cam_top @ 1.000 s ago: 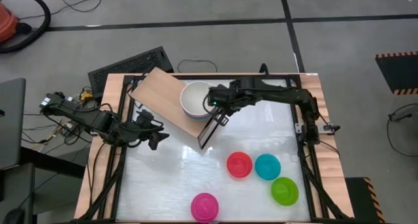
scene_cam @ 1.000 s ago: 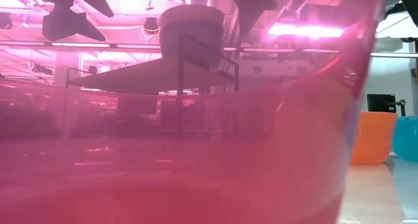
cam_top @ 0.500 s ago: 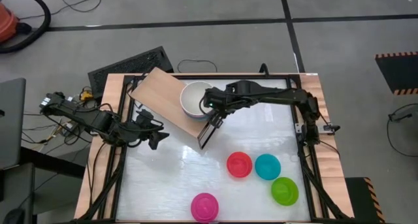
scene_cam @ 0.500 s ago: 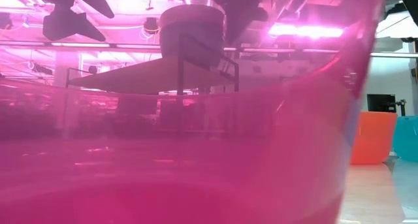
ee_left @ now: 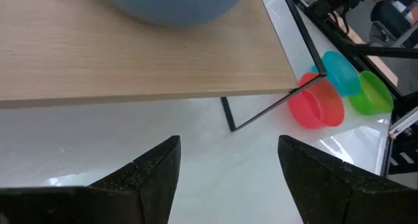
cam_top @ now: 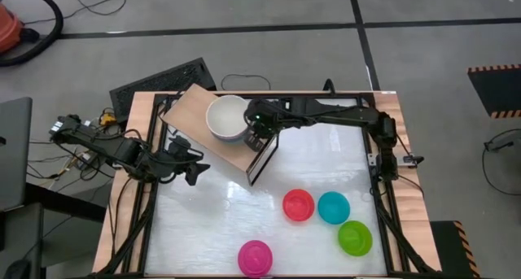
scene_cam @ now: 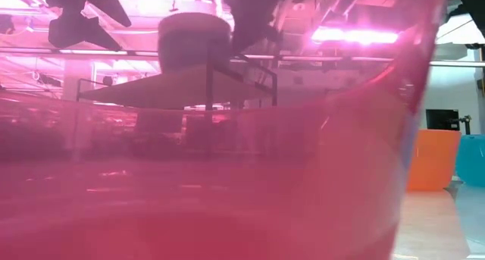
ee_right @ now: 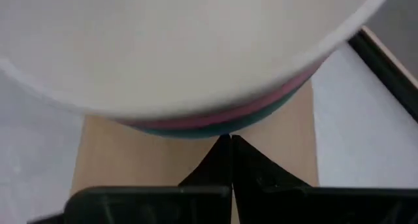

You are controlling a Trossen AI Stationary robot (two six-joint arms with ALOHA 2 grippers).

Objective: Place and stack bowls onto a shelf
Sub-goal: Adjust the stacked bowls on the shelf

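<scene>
Tabletop scene: right end effector point(cam_top: 255, 131) touches white bowl stack point(cam_top: 225, 118) on shelf point(cam_top: 195, 108)

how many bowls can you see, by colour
white, top of the stack on the shelf: 1
pink rim under it: 1
dark green rim under that: 1
red: 1
teal: 1
lime green: 1
magenta: 1
total: 7

Even overhead light, low view pink-tinted, blurred

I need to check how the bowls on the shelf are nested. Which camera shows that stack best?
The right wrist view: under the white bowl, pink and teal rims peek out above the shelf. The high view shows only the top bowl, the low view a tinted silhouette, the left wrist view a blue-grey underside.
</scene>
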